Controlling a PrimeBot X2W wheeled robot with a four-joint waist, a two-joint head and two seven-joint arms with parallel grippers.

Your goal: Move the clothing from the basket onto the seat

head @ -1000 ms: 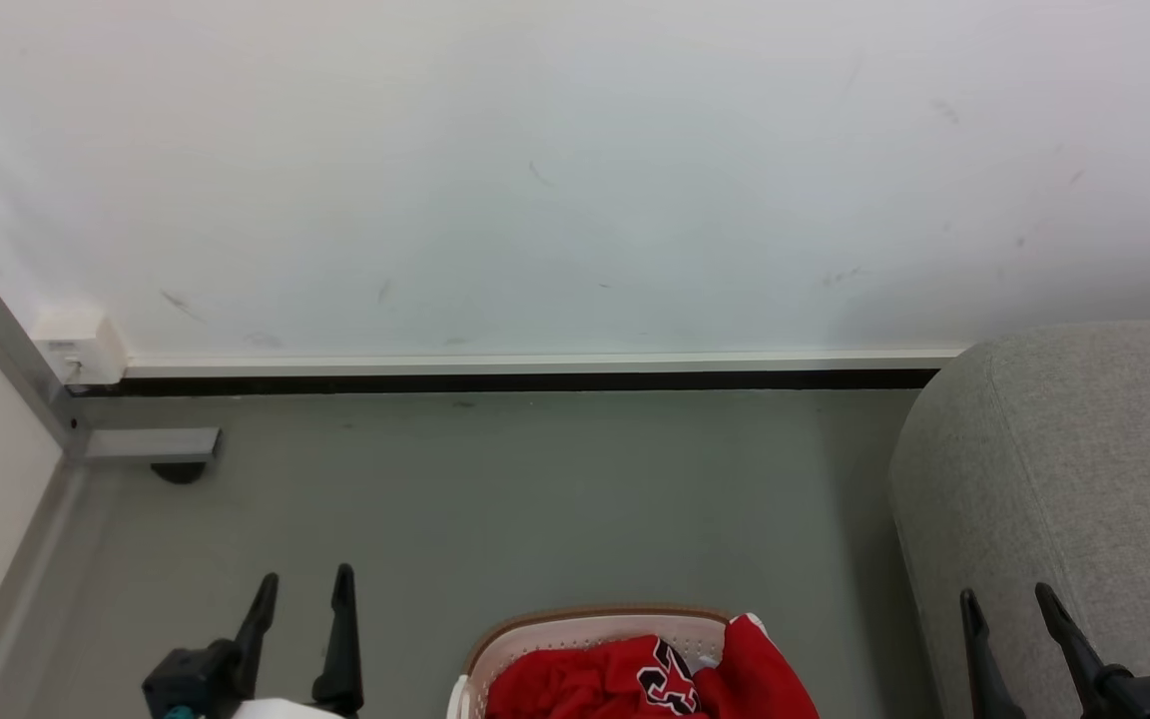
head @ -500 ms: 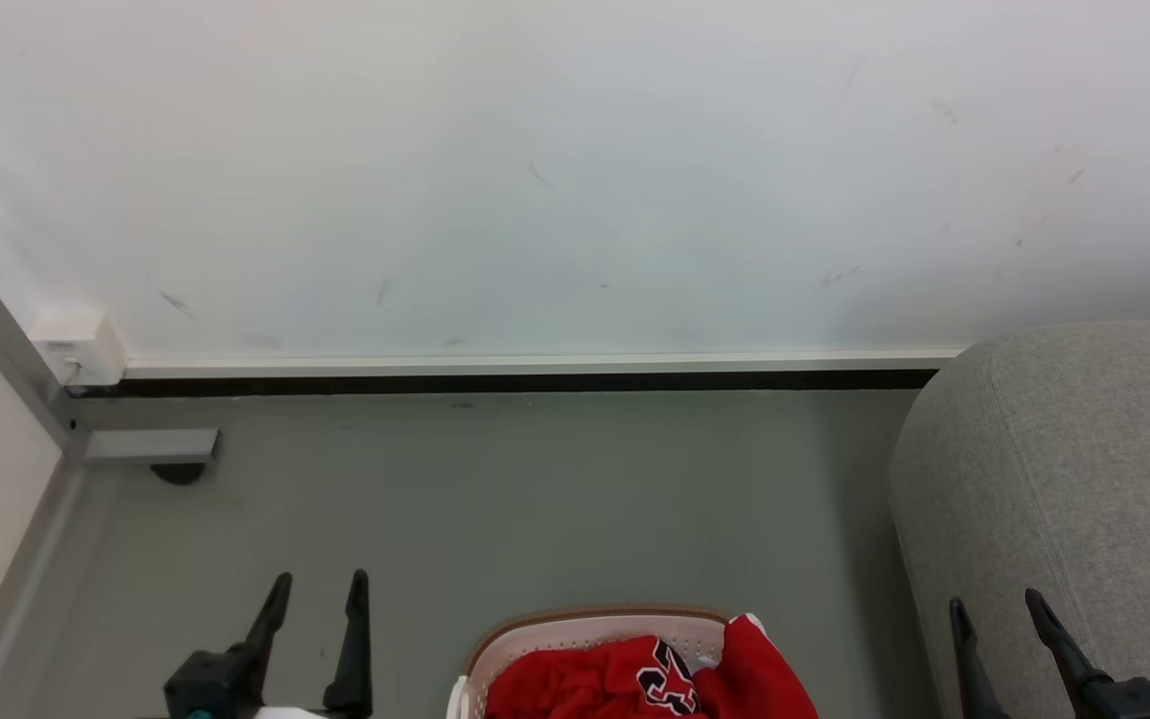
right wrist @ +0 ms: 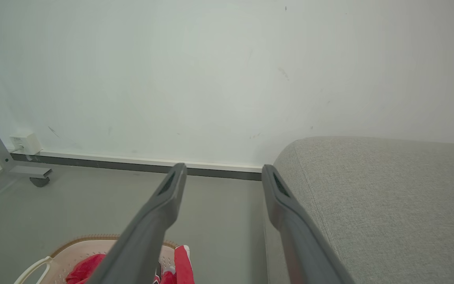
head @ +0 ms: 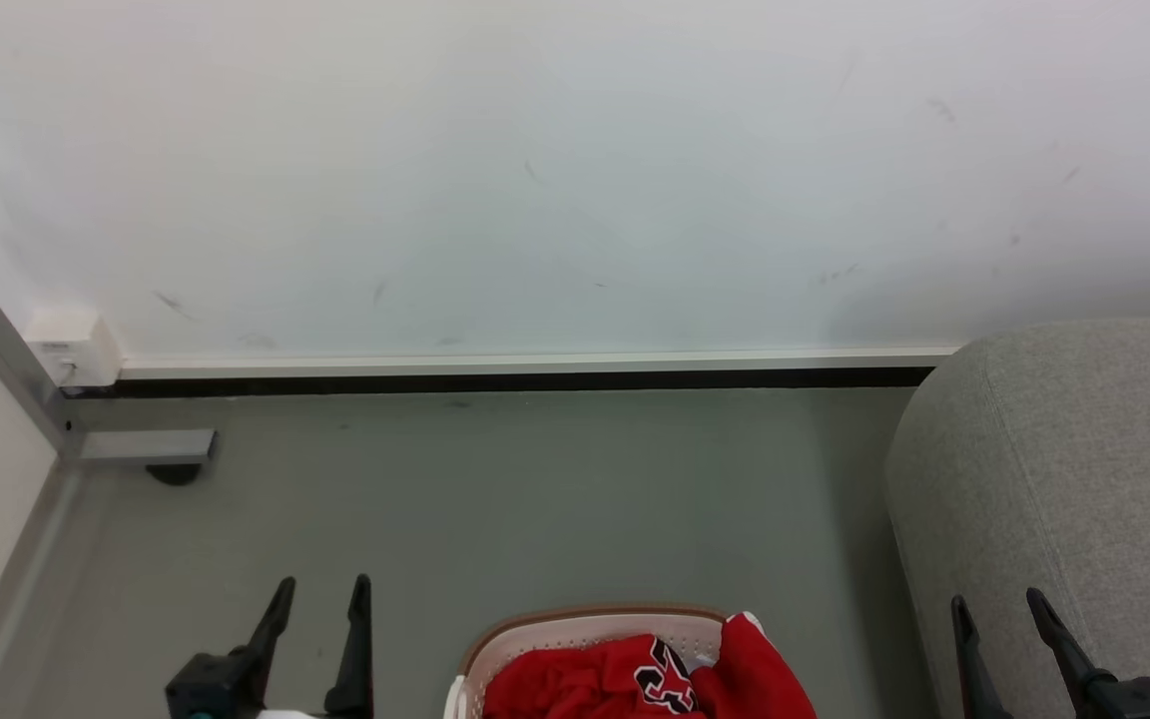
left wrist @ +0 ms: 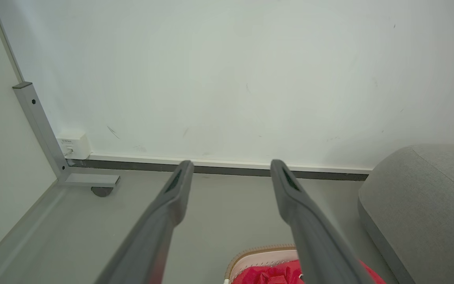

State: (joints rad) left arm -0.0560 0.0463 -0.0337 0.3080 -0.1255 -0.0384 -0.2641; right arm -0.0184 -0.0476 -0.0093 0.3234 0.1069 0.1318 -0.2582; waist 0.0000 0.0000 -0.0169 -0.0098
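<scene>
Clothing (head: 625,684) lies heaped in the basket (head: 585,624) near the seat (head: 1084,479); we note the left end effector (head: 323,581) has edged toward the basket within the last second, both it and the right end effector (head: 994,599) spread wide and empty, so we judge transfer unstarted.

I read one black-and-white numeral (head: 663,685) on the clothing (head: 555,691) in the basket (head: 585,611) at 6 o'clock, maybe a 3, partly folded. Wall box (head: 72,346) label illegible.
</scene>
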